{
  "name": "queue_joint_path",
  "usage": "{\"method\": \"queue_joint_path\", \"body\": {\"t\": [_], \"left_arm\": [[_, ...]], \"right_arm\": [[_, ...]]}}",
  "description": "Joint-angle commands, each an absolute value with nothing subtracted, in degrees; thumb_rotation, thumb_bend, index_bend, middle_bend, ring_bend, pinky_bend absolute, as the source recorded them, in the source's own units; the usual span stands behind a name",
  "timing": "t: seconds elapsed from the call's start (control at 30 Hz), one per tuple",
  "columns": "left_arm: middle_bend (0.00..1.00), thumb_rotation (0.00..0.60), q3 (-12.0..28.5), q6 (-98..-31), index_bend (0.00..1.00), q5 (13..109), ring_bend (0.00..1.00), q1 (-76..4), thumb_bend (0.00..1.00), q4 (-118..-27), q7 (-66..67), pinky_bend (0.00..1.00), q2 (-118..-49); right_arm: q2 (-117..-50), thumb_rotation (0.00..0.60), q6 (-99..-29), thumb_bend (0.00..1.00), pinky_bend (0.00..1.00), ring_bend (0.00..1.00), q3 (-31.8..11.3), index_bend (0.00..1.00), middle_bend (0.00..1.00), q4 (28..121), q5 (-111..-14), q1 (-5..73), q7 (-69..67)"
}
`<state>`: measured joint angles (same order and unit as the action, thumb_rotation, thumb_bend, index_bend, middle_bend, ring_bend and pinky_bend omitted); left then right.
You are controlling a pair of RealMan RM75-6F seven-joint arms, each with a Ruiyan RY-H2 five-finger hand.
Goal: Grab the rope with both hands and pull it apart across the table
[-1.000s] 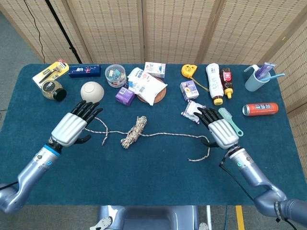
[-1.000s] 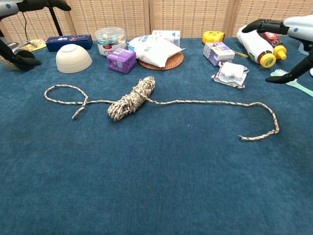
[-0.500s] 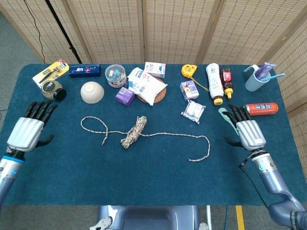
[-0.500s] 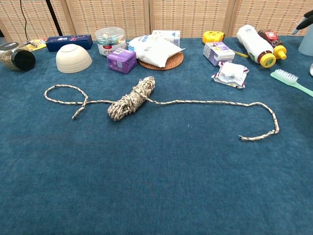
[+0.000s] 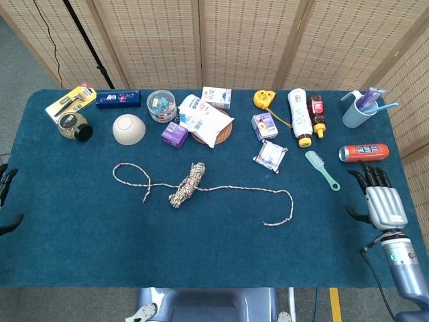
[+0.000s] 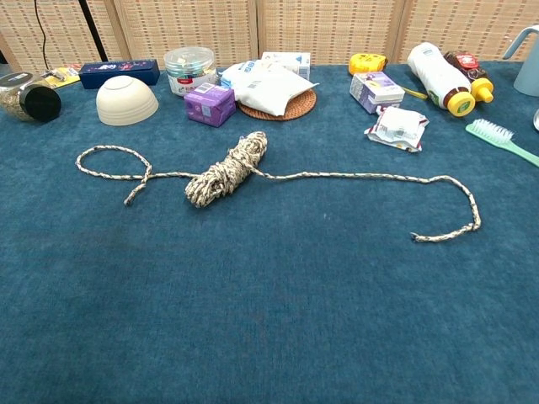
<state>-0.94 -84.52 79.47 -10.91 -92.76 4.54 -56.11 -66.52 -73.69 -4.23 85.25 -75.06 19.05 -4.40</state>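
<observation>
The speckled rope lies loose on the blue table, with a coiled bundle (image 5: pixel 188 184) in the middle. A loop (image 5: pixel 131 173) trails to the left and a long strand ends in a hook (image 5: pixel 285 209) on the right. The chest view shows the same bundle (image 6: pixel 226 168) and hooked end (image 6: pixel 455 223), with no hand in frame. My right hand (image 5: pixel 383 201) hovers near the table's right edge, fingers spread, holding nothing, far from the rope. Only dark fingertips of my left hand (image 5: pixel 4 180) show at the left edge, spread apart and empty.
Along the back stand a white bowl (image 5: pixel 129 128), a purple box (image 5: pixel 175 134), a white bag on a wicker mat (image 5: pixel 204 119), a wipes pack (image 5: pixel 271 155), bottles (image 5: pixel 299 116) and a cup (image 5: pixel 357 111). A green brush (image 5: pixel 322 170) and a red can (image 5: pixel 362 152) lie close to my right hand.
Both hands have drawn away from the rope outward, the left to the table's left edge, the right to its right edge. The rope has not moved.
</observation>
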Motion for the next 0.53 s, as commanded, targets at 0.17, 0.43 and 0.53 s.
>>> {"method": "queue_joint_path", "body": {"t": [0.17, 0.43, 0.53], "left_arm": [[0.00, 0.600, -3.18, -89.37, 0.02, 81.88, 0.00, -5.59, 0.22, -93.74, 3.28, 0.00, -56.29], [0.00, 0.600, -4.63, -92.49, 0.03, 82.77, 0.00, -0.98, 0.22, -95.80, 3.00, 0.00, -55.55], [0.00, 0.600, -4.37, -92.59, 0.04, 83.79, 0.00, -0.86, 0.22, -96.16, 3.71, 0.00, -55.41]], "right_arm": [[-65.43, 0.600, -79.05, 0.28, 0.00, 0.00, -3.47, 0.18, 0.01, 89.06, -75.60, 14.61, -1.40], [-64.39, 0.600, -85.72, 0.28, 0.00, 0.00, -2.39, 0.19, 0.02, 92.76, -76.16, 8.93, 2.11], [-64.05, 0.600, -86.43, 0.28, 0.00, 0.00, -2.54, 0.19, 0.02, 93.29, -76.33, 8.00, 2.42]]}}
